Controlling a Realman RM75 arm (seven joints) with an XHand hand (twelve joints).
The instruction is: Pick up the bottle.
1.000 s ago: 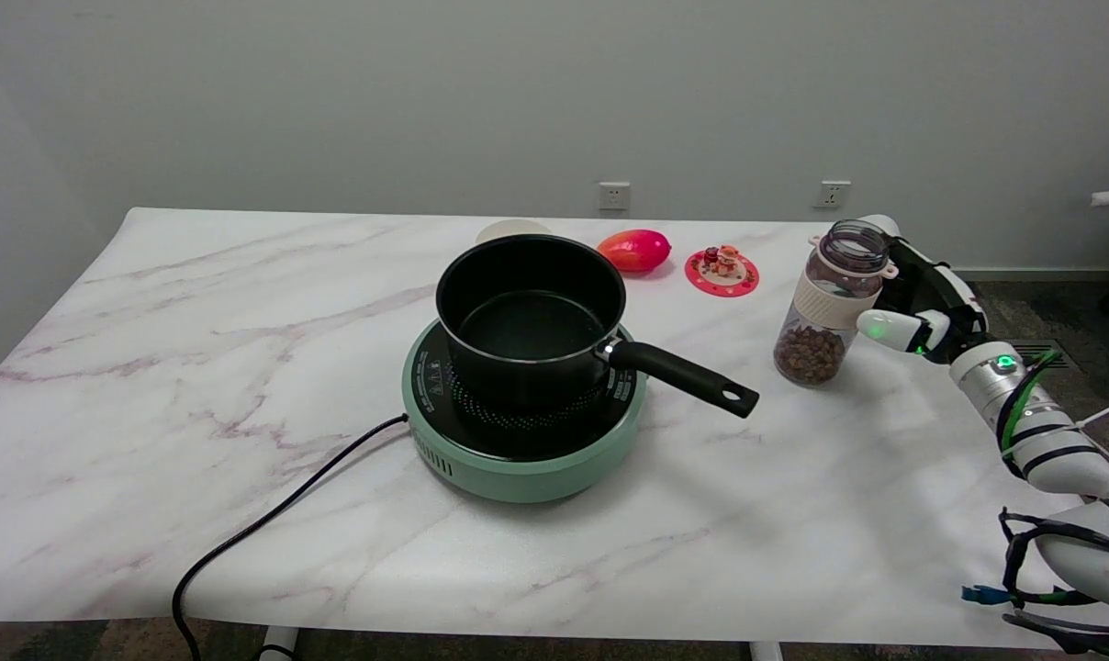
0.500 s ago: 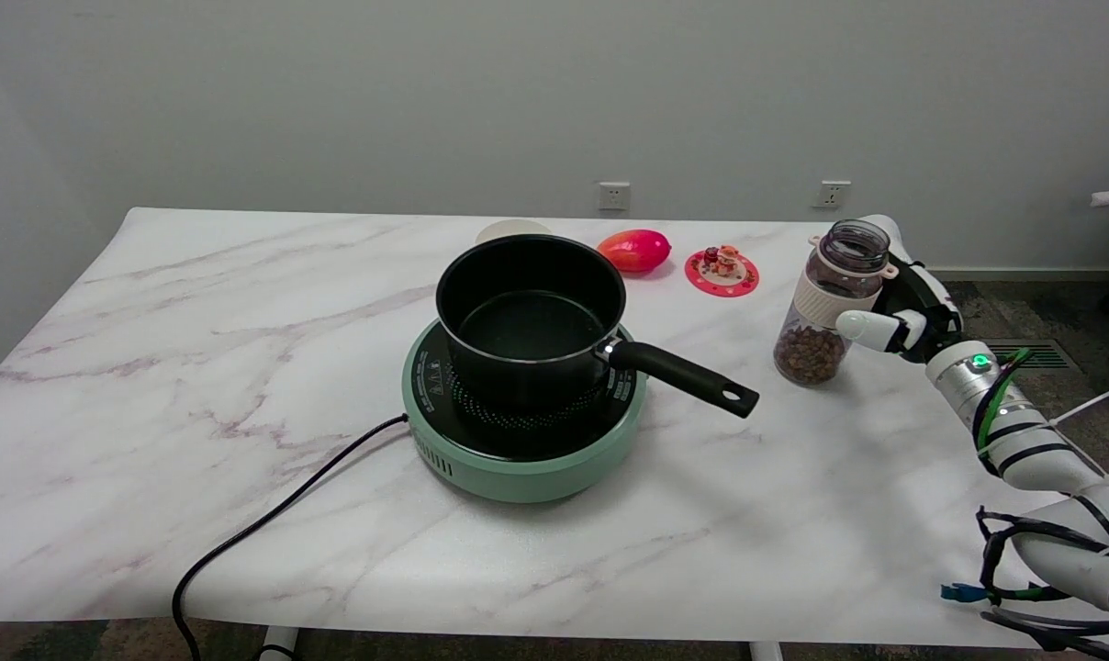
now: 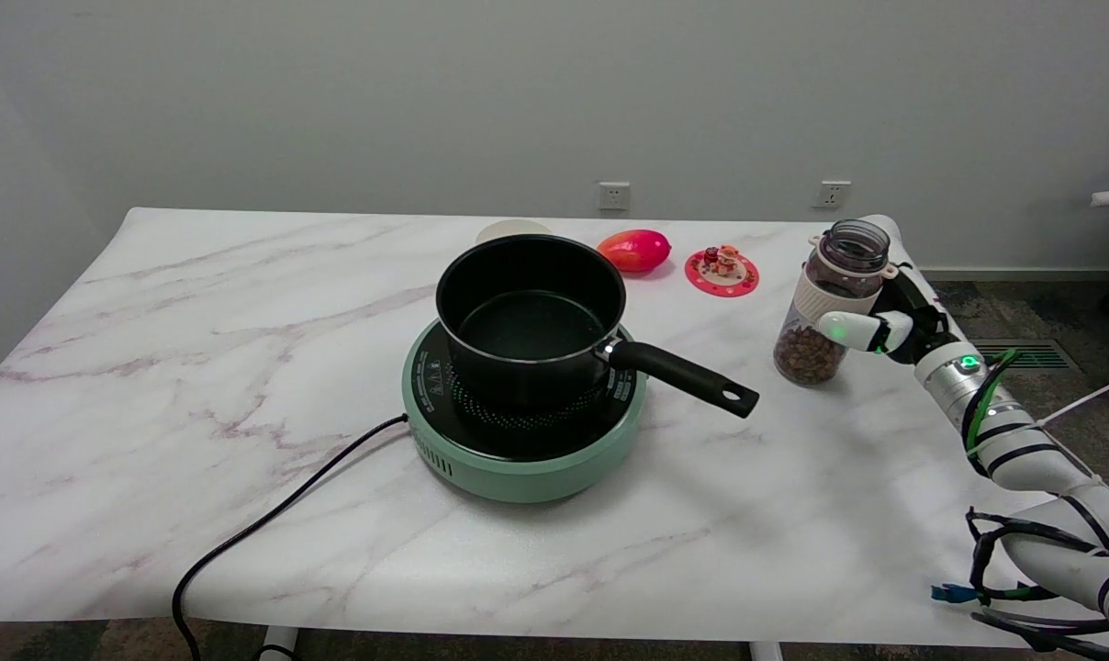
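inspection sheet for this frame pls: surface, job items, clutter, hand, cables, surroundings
Surface: white marble-pattern table, no spills seen.
Job's things: bottle upright near the right edge, no cap, brown pieces in its lower part.
Clutter: black pot on a green hotplate, handle toward the bottle; red fruit; pink coaster; pale bowl behind the pot.
Hand: right hand around the bottle's right side, one finger across its front; firm grip cannot be told.
Cables: black cord runs from the hotplate off the near edge; loose wires on the right arm.
Surroundings: grey wall, two sockets.
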